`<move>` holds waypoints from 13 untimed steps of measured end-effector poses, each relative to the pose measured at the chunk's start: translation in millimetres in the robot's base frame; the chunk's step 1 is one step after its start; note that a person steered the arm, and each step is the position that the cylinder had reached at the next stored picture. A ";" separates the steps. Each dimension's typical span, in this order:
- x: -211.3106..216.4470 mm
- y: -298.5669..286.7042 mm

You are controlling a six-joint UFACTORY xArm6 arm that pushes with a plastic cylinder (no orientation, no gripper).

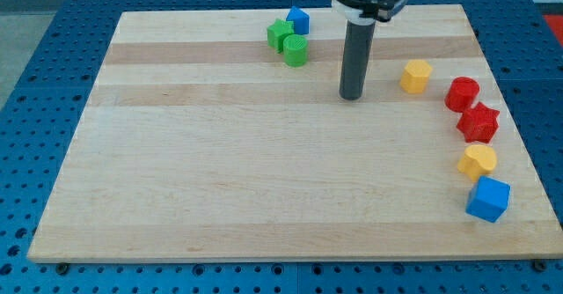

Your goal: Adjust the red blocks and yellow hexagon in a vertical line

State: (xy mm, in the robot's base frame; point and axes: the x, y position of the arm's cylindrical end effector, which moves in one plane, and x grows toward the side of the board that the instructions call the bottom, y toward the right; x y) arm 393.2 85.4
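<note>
My tip (352, 96) rests on the wooden counter (220, 180), left of the yellow plastic hexagon (415, 76); red cylinder (462, 93) touches red star block (478, 123). No jaws fitted.

Two red blocks (462, 93) (478, 123), two yellow blocks (415, 76) (477, 161), two green blocks (280, 34) (296, 51), two blue blocks (298, 19) (488, 198)

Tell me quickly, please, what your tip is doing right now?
My tip: a bare rod that holds nothing, touching no block, at the view's left of the yellow hexagon.
</note>
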 end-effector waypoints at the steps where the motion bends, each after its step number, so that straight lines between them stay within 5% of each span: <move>1: -23.9 29.7; 5: -25.8 124.4; 7: -29.1 73.5; 8: -67.5 82.1; 10: -78.6 144.8; 13: -26.2 194.7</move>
State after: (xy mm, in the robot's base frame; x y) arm 367.0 280.1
